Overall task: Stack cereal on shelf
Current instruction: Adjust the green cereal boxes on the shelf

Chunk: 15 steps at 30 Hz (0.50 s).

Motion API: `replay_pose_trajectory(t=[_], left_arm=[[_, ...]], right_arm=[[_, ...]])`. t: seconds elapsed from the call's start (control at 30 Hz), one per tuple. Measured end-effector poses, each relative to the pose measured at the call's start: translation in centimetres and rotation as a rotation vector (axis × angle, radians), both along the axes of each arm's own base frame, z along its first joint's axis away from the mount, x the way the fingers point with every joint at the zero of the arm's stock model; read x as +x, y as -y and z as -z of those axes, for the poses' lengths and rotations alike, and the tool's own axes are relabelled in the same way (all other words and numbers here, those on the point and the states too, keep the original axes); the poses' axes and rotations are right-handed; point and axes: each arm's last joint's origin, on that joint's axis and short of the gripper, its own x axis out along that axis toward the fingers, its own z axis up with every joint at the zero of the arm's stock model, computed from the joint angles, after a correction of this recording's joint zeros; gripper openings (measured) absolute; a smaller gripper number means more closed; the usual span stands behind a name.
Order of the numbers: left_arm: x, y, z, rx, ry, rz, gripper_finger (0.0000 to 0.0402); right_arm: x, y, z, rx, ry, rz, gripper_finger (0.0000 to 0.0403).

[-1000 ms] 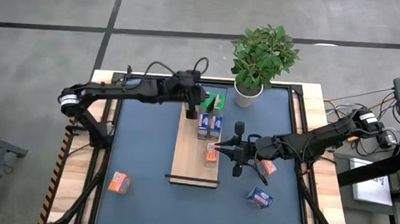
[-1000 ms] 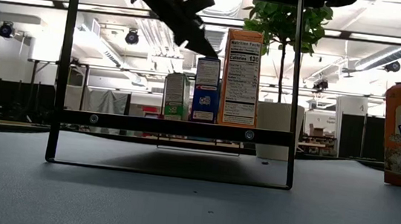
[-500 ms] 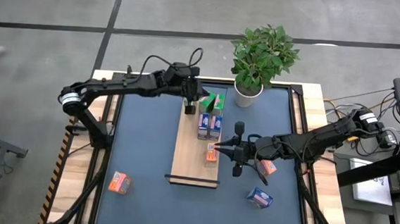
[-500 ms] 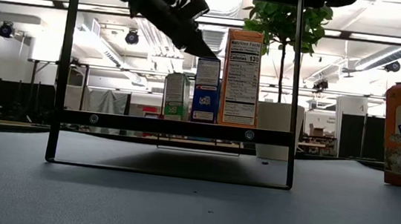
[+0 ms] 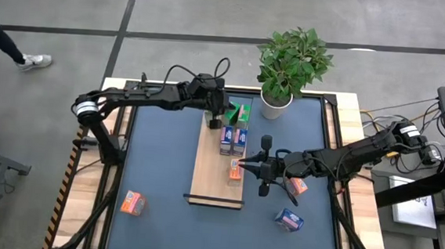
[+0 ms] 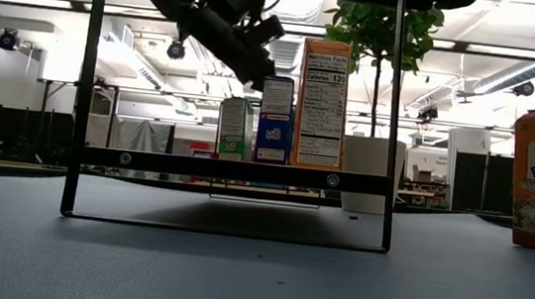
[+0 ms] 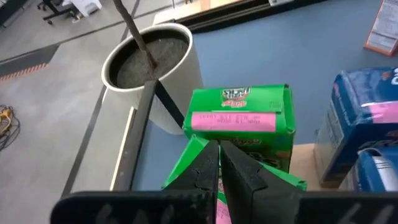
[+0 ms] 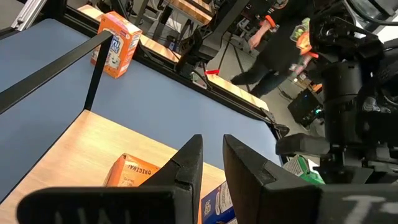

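Observation:
The shelf (image 5: 207,170) lies mid-table, its dark strip (image 5: 215,202) at the near end. Green boxes (image 5: 241,112), blue-purple boxes (image 5: 228,137) and an orange-red box (image 5: 235,170) stand on it. My left gripper (image 5: 223,117) is shut and slants down from the left over the far end. In the left wrist view (image 7: 219,163) its tips lie over a tilted green box (image 7: 186,171), before an upright green box (image 7: 239,121). My right gripper (image 5: 243,170) is slightly open and empty (image 8: 212,163), just right of the orange-red box (image 8: 134,174). My left gripper's shut fingertips (image 7: 208,158) stand at the tilted green box's upper edge (image 7: 198,144), coming slantwise from the table's left. I cannot tell whether they touch it. My right gripper's finger (image 8: 186,165) stands beside the orange-red box; I cannot tell whether it touches.
A potted plant (image 5: 275,105) stands just beyond the shelf's far right corner. Loose boxes lie on the blue mat: orange-red (image 5: 297,186) at near left (image 5: 131,203) and beside my right arm, blue-purple at near right (image 5: 288,219). People stand beyond the table (image 8: 280,37).
My left arm has shifted at the wrist and the gripper has tipped a little. Its shut tips have stayed over the boxes at the shelf's far end.

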Motion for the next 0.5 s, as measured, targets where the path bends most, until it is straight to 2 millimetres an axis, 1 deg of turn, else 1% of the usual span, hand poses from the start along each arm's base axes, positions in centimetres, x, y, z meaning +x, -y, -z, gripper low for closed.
replay_pose_trajectory(t=[0.2, 0.5], left_arm=[[0.13, -0.38, 0.58, 0.026, -0.031, -0.092, 0.0000], [0.09, -0.24, 0.86, -0.100, -0.025, -0.169, 0.0000]], right_arm=[[0.00, 0.00, 0.01, -0.001, -0.001, 0.000, 0.0054], [0.00, 0.00, 0.01, -0.001, -0.001, 0.000, 0.0054]])
